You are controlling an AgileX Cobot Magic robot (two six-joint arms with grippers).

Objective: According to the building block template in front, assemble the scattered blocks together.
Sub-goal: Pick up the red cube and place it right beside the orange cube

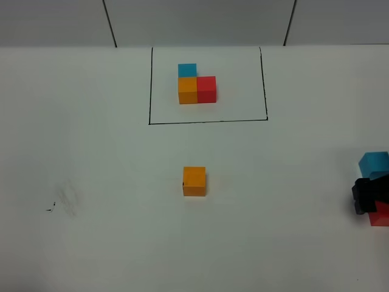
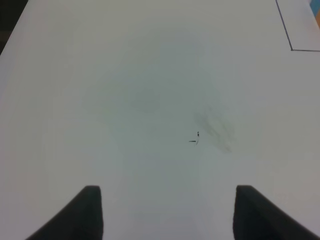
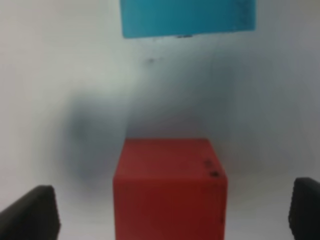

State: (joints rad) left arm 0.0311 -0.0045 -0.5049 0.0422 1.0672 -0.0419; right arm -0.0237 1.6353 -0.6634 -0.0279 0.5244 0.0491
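The building block template [image 1: 196, 85] stands at the far middle of the table: a blue cube behind an orange one, with a red cube joined to the right. Of the scattered blocks, the orange cube [image 1: 194, 181] sits alone at the table's centre. The sky blue cube [image 1: 374, 164] [image 3: 187, 17] and the red cube [image 1: 380, 216] [image 3: 170, 185] lie at the right edge. My right gripper [image 1: 366, 196] [image 3: 170, 212] is open, with its fingers on either side of the red cube and gaps to both. My left gripper [image 2: 167, 215] is open over bare table with nothing between its fingers.
A thin black drawn rectangle [image 1: 206, 121] frames the template; one corner of it [image 2: 292, 49] shows in the left wrist view. A faint grey smudge with a small black mark [image 1: 64, 201] [image 2: 212, 131] lies on the left of the white table.
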